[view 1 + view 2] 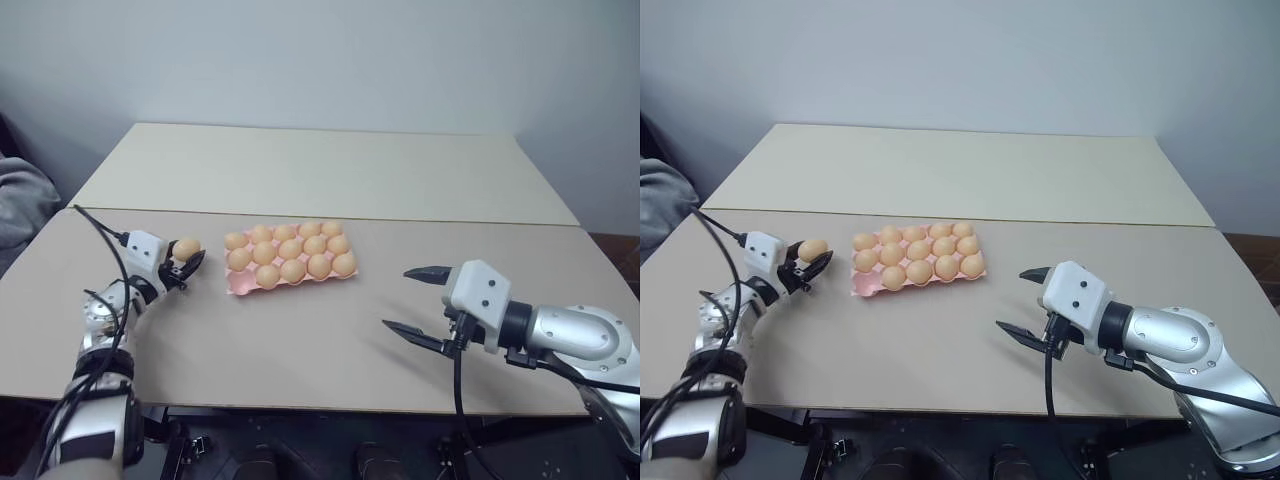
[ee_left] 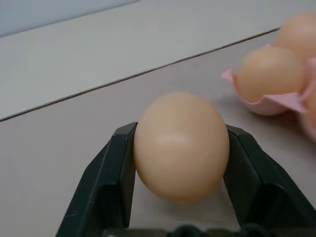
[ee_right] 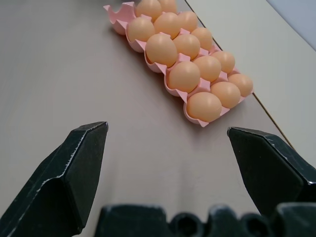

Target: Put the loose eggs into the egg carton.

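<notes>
My left gripper point(image 1: 186, 262) is clenched on one egg point(image 1: 186, 248), a black finger point(image 2: 106, 182) pressed to each side of it; I hold it just above the table point(image 1: 300, 340), a little left of the carton point(image 1: 240, 285) and apart from it; the gripper points towards the carton's left end.

The carton lies flat near the middle of the table, just nearer than the seam where the two tabletops meet, its long side running left to right and slightly skewed; fourteen eggs point(image 1: 292, 250) sit in its cups, in three rows; the near-left corner cup point(image 3: 114, 14) is bare pink.

My right gripper point(image 1: 418, 298) hangs over the right part of the table, well apart from the carton and pointing left towards it; its fingers point(image 3: 74, 170) are spread wide with nothing between them, and in the wrist view the carton shows beyond them, its nearest egg point(image 3: 204, 106) at the right end.
</notes>
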Robot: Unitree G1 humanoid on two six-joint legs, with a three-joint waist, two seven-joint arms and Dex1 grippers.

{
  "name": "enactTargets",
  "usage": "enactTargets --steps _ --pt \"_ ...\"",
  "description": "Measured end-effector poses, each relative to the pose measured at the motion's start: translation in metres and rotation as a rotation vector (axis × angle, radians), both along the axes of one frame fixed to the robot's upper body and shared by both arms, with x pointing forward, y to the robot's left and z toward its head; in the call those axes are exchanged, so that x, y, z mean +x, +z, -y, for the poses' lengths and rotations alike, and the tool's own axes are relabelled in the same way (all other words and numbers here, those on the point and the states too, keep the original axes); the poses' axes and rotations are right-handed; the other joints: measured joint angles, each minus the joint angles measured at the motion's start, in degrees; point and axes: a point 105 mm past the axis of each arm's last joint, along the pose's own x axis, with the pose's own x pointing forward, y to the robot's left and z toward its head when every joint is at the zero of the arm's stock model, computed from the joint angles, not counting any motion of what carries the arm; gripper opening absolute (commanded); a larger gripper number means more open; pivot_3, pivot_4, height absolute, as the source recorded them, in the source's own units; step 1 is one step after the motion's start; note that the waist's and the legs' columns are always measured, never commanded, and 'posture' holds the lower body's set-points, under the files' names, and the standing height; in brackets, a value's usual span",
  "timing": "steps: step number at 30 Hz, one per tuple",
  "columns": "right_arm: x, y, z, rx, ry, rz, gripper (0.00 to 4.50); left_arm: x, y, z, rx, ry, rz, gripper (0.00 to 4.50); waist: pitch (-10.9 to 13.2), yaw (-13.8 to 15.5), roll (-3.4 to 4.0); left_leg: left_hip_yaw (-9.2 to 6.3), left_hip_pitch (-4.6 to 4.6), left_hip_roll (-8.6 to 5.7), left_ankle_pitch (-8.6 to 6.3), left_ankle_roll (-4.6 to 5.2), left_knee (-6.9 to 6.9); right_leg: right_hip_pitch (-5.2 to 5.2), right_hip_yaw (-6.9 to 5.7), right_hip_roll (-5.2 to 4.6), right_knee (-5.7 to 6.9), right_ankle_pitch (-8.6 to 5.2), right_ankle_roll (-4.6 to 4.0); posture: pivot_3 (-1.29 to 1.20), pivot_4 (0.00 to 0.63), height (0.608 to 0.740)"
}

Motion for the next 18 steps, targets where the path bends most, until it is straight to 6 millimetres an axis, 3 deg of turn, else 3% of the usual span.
enactTargets --steps 6,13,17,18 --pt "0.002 -0.001 0.0 -0.001 -0.014 0.007 4.5 -0.043 0.029 0.043 -0.074 -0.357 0.022 2.57 0.0 0.2 0.01 0.0 0.09 0.0 0.0 0.0 0.0 0.08 0.0 0.0 0.0 0.0 0.0 0.0 0.15 0.74" --pt "0.002 -0.003 -0.004 0.01 -0.008 0.002 4.5 -0.039 0.017 0.075 -0.034 -0.465 -0.058 2.57 0.0 0.1 0.0 0.0 0.14 -0.01 -0.01 0.02 -0.02 0.14 0.01 0.02 -0.09 -0.01 0.02 0.0 0.15 0.74" --pt "0.0 -0.004 -0.004 0.011 -0.014 0.003 4.5 -0.035 0.015 0.078 -0.031 -0.474 -0.071 2.57 0.0 -0.1 0.01 0.0 0.13 -0.01 -0.01 0.03 -0.02 0.13 0.02 0.02 -0.11 -0.01 0.02 0.0 0.15 0.74" --pt "0.0 -0.004 -0.004 0.011 -0.016 0.004 4.5 -0.035 0.014 0.078 -0.029 -0.474 -0.073 2.75 0.0 -0.1 0.0 0.0 0.13 -0.01 -0.01 0.03 -0.02 0.13 0.02 0.02 -0.1 -0.01 0.01 0.0 0.15 0.74"
